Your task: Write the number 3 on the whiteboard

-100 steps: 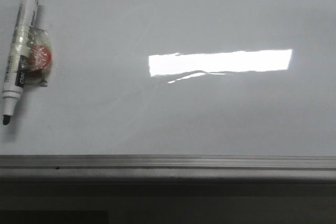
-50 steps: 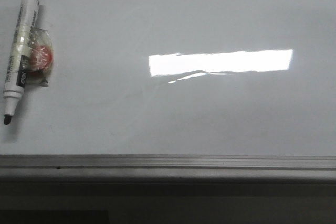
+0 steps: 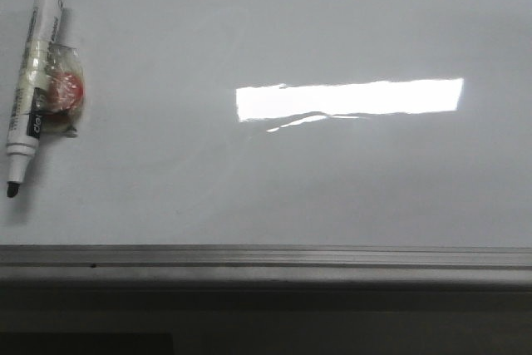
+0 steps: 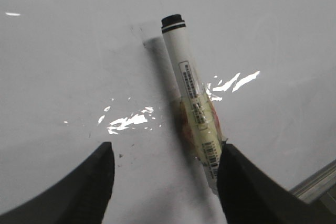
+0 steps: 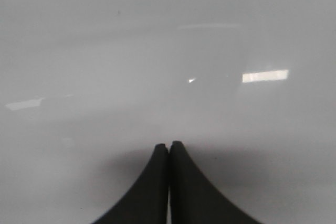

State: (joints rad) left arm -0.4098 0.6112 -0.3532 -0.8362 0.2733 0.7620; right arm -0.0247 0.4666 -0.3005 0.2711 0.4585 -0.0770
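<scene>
— So, front view: where's the marker point(image 3: 33, 81)?
— Near the whiteboard's point(image 3: 332, 180) left edge; no 3 drawn.
— Left wrist?
— My left gripper point(image 4: 165, 182) gapes beside it; I'd centre, then close. Right gripper point(image 5: 168, 182): jaws together.

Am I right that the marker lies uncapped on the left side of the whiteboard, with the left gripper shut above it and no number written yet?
Not quite: the left gripper is open, as the left wrist view shows its fingers spread apart over the marker. The rest holds: the marker lies uncapped on the left of the whiteboard, and no number is written yet.
</scene>
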